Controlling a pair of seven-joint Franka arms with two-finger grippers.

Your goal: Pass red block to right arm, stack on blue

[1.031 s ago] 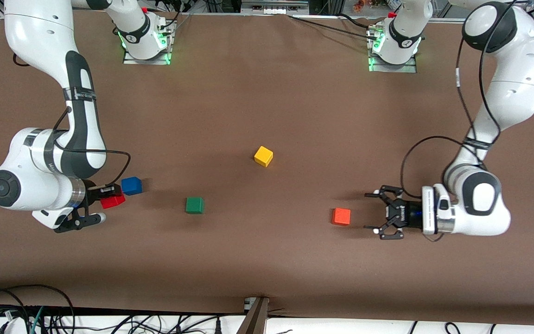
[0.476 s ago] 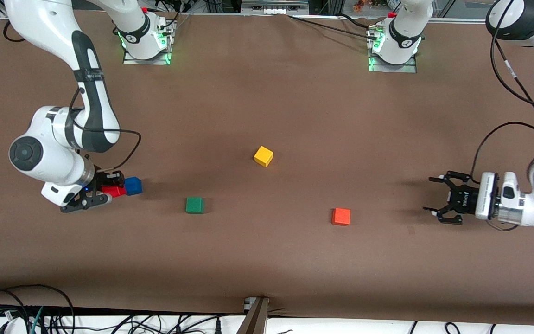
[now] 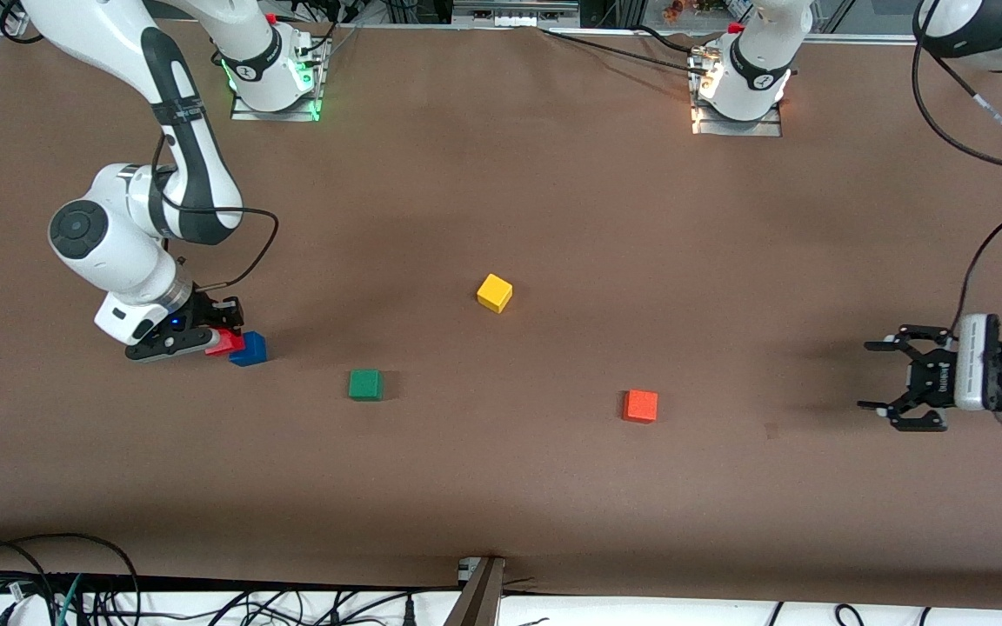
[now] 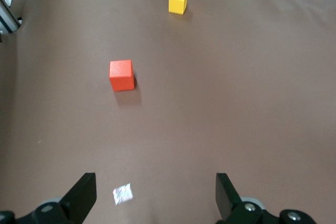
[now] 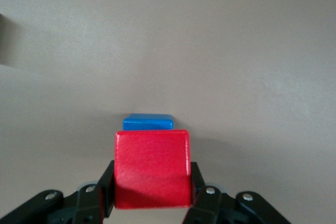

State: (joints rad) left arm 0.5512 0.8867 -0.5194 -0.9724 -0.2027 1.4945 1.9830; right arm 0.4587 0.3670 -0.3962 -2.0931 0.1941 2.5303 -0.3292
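Right hand (image 3: 210, 335) clamped on the red block (image 3: 223, 342), just at the blue cube's (image 3: 250, 349) ten o'clock edge; left hand (image 3: 888, 386) moves away spread apart, three o'clock of the orange cube (image 3: 640, 406).

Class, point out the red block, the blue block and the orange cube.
red block (image 5: 152, 167), right wrist view, its facing side.
blue block (image 3: 251, 349), front view, its top face.
orange cube (image 3: 640, 405), front view, its top face.

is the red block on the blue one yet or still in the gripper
In the gripper: the right gripper clamps the red block beside the blue block, not on it.
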